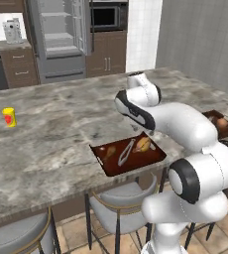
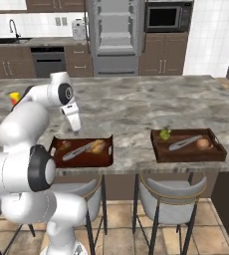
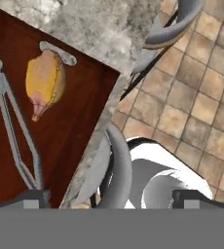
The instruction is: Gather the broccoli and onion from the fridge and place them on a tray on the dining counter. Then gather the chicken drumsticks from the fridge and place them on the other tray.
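The white arm reaches out over the near edge of the long marbled bench (image 2: 136,104), its gripper (image 2: 76,130) hanging just above the back rim of the nearer dark wooden tray (image 2: 106,158), jaws spread wide and holding nothing. From the hand's own view the two dark fingertips (image 3: 33,197) stand far apart, one over the tray, the other out past the bench edge above the stool (image 3: 116,160) and the tiled floor (image 3: 196,97).

On that tray lie two chicken drumsticks — one plump golden one (image 3: 45,81) near the tray's end by the handle cut-out, the other darker and smaller (image 1: 107,151) toward the far end. Between them rests a pair of grey metal tongs (image 1: 126,153), lying lengthwise. The golden drumstick is just beside the tongs; whether they touch I cannot tell.

Further along the bench to the robot's right sits a second dark tray (image 2: 159,153). It carries the broccoli (image 2: 165,134) at its left end, the round orange-brown onion (image 2: 202,144) toward its right end, and another pair of tongs (image 2: 185,143) between them.

Away to the left on the bench stand two small yellow containers with red labels (image 2: 14,98), well apart from both trays.

Across the room the grey fridge (image 2: 115,37) stands against the back wall with its upper doors open — pale shelves showing inside. A dark microwave (image 2: 166,17) is set into the brown cabinets beside it, and grey-cushioned stools are tucked under the bench.
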Controlling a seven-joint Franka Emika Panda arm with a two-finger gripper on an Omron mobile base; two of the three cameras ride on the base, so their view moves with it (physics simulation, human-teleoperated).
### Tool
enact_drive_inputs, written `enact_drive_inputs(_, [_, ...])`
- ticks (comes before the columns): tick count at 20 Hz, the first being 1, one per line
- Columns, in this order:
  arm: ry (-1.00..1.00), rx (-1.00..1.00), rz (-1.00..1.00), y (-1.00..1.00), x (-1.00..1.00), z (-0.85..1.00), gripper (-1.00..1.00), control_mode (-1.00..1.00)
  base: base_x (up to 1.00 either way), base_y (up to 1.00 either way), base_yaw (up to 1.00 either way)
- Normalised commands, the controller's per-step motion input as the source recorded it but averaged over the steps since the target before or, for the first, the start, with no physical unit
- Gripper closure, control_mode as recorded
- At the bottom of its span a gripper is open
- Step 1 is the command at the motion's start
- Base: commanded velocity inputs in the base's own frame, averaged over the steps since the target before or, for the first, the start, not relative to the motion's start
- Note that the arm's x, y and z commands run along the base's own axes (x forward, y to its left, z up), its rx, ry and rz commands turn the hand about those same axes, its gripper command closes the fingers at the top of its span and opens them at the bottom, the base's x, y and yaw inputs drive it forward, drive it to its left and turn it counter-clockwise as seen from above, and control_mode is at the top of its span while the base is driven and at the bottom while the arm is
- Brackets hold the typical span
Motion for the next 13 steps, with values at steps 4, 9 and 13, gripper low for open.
enact_drive_inputs(4, [0.15, 0.05, 0.82, 0.0, -0.57, -0.06, -1.0, -1.0, 0.0, 0.0, 0.0])
enact_drive_inputs(9, [-0.05, 0.19, 0.48, -0.12, -1.0, -0.17, -1.0, -1.0, 0.0, 0.0, 0.0])
enact_drive_inputs(13, [-0.15, 0.25, 0.33, -0.46, -1.0, 0.0, -1.0, -1.0, 0.0, 0.0, 0.0])
